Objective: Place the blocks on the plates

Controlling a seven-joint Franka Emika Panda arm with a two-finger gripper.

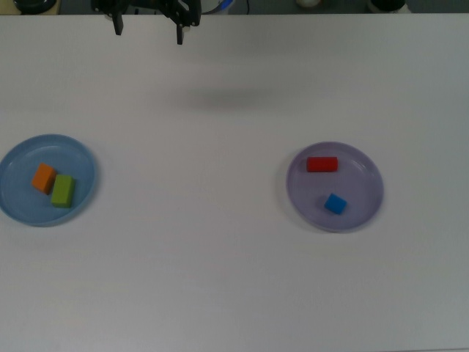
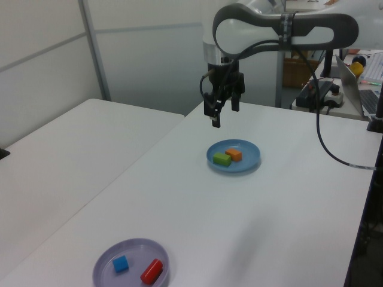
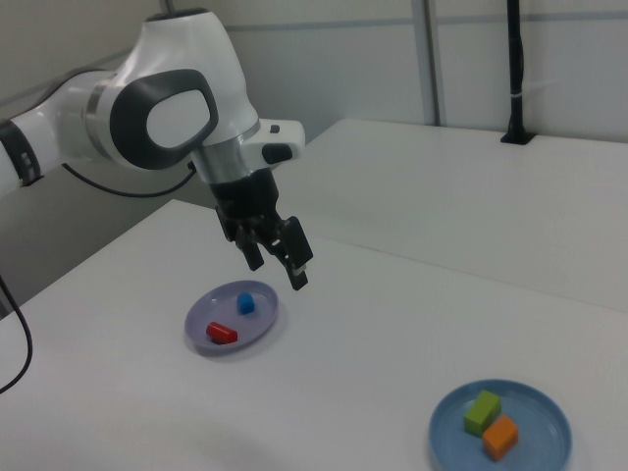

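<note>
Blocks are all lying on plates on the white tabletop. The small orange rectangular block and the small green rectangular block are sitting side by side, touching, on the round light blue plate. This plate is resting near the left edge of the tabletop in the top view. The small red cylindrical block and the smaller blue cube are lying a little apart on the round pale purple plate. This plate is sitting toward the right side of the tabletop in the top view, well apart from the blue one.

The black two-finger gripper on the white robot arm is hanging in the air above the far edge of the tabletop in the top view. Its fingers are standing apart and are holding nothing. It is pointing down and is not touching any plate or block. In the left view the gripper is floating up above the blue plate, on the side away from the camera. In the right view the gripper is showing up near the purple plate.
</note>
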